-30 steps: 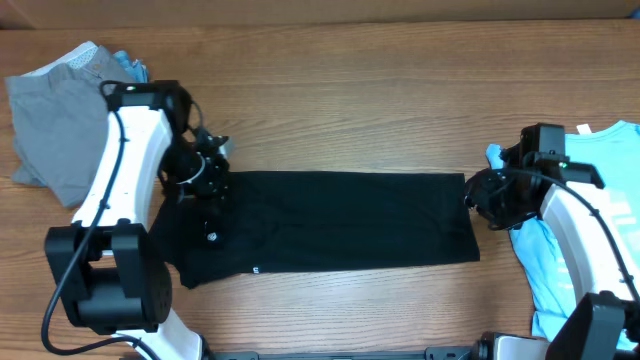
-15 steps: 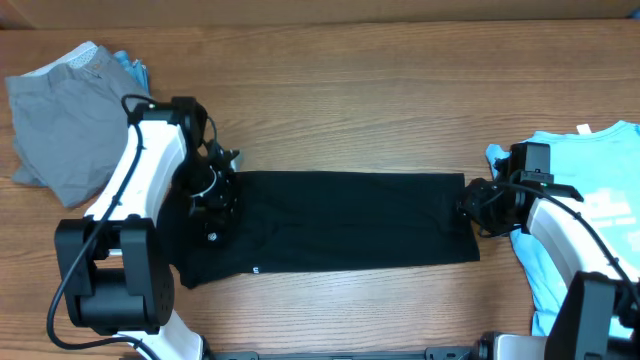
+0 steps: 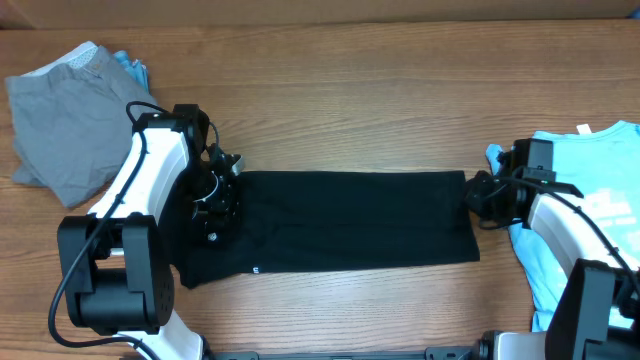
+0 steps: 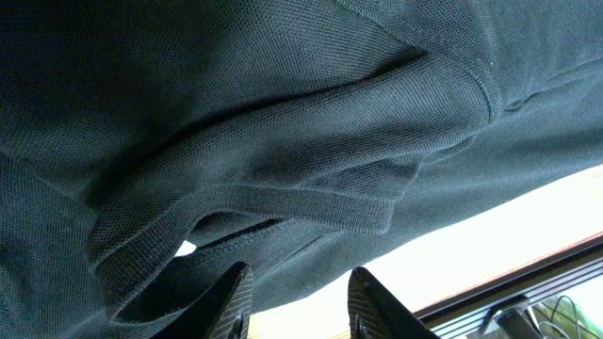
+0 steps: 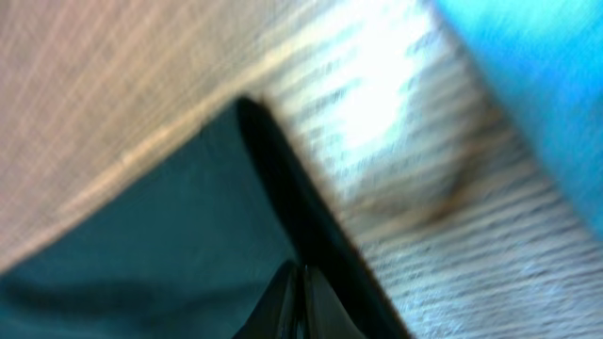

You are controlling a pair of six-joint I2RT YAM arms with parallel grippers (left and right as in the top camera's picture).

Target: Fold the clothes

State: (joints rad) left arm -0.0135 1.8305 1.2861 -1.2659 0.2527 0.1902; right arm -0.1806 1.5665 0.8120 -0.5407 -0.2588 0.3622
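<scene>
- Black T-shirt [image 3: 340,225] status?
- Flat on table [image 3: 350,100], folded lengthwise; cross folds pending. Left claw [image 4: 300,287] spread above sleeve end; right claw [image 5: 300,287] pinching opposite hem. Grey garment [image 3: 60,120], light-blue tee [image 3: 590,230] not yet folded.

Brown wood-grain tabletop [image 3: 350,110], bearing three garments, the black and light-blue ones close together. Across the middle, a black T-shirt [image 3: 340,230] laid flat as a long band running left to right, with a tiny white label [image 3: 256,270] near its front left edge. At the far left corner, a crumpled grey garment [image 3: 60,130] with a scrap of light-blue cloth [image 3: 130,68] at its far side, and at the right edge a light-blue white-printed tee [image 3: 610,160].
</scene>
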